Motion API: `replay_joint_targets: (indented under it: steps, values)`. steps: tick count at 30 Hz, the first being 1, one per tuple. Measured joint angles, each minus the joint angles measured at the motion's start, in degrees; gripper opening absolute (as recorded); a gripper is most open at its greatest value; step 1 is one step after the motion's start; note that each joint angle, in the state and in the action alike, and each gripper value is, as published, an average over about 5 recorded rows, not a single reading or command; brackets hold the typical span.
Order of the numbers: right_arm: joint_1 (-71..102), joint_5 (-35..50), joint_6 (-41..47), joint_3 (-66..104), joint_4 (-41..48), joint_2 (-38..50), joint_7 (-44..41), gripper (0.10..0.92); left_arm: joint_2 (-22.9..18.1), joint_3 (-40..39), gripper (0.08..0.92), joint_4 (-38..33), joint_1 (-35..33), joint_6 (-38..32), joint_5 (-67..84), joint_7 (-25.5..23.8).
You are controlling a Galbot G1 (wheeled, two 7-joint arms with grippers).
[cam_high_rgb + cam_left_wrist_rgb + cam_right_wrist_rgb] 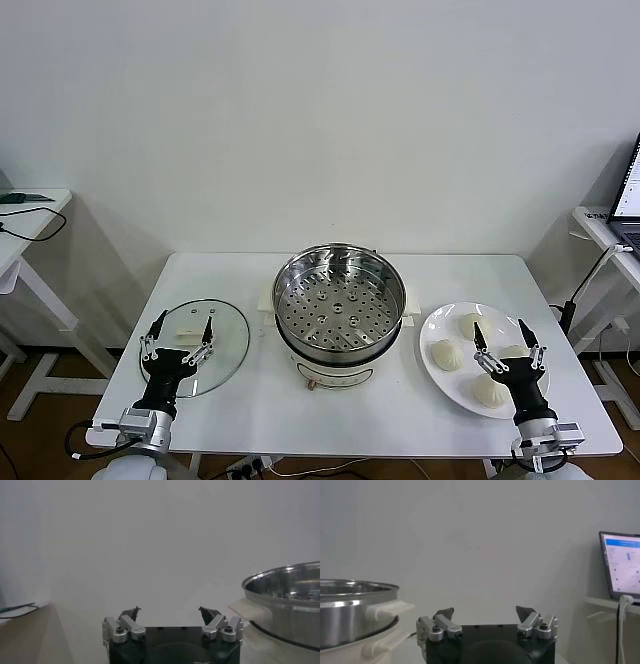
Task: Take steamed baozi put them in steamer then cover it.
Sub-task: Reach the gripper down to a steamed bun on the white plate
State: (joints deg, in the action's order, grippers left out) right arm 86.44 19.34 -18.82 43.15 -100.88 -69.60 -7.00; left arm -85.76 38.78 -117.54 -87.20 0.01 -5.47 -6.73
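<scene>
Nothing is loaded yet: the steamer stands empty mid-bench, four steamed baozi sit on the white plate to its right, and the glass cover lies to its left. The right gripper hovers over the plate and the left gripper over the cover, both with jaws spread and holding nothing. The next move looks to be the right gripper dropping onto one bun and closing gently.

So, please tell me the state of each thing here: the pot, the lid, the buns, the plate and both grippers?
Steamer: uncovered, tray empty.
Lid: off the pot, flat on the table, left of the steamer.
Buns: four, all on the plate.
Plate: on the table, right of the steamer.
Left gripper: jaws open, over the lid, holding nothing.
Right gripper: jaws open, over the plate, holding nothing.
</scene>
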Motion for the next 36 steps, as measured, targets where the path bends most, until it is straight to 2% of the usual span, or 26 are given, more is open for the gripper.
replay_joint_targets:
  steps: [10,20,26,36]
  values:
    - [-3.1,-3.75,3.85,0.54,1.19,5.33,0.31,0.823,0.78,-0.09,0.823,0.13,0.25,-0.37,0.16,-0.15]
    - [-9.74,-15.51,10.97,-2.52,6.45,20.65,-2.13,0.823,1.67,-0.59,0.823,0.25,0.76,-0.48,0.45,-0.26]
    - [-18.43,-20.3,13.89,-9.86,11.31,31.66,-11.38,0.823,1.71,-1.26,0.823,0.12,0.92,-0.45,0.33,-0.25]
    - [-42.88,-22.82,18.66,-33.87,17.93,43.4,-35.08,0.823,1.56,-2.16,0.823,-1.1,0.73,-0.25,0.08,-0.08]
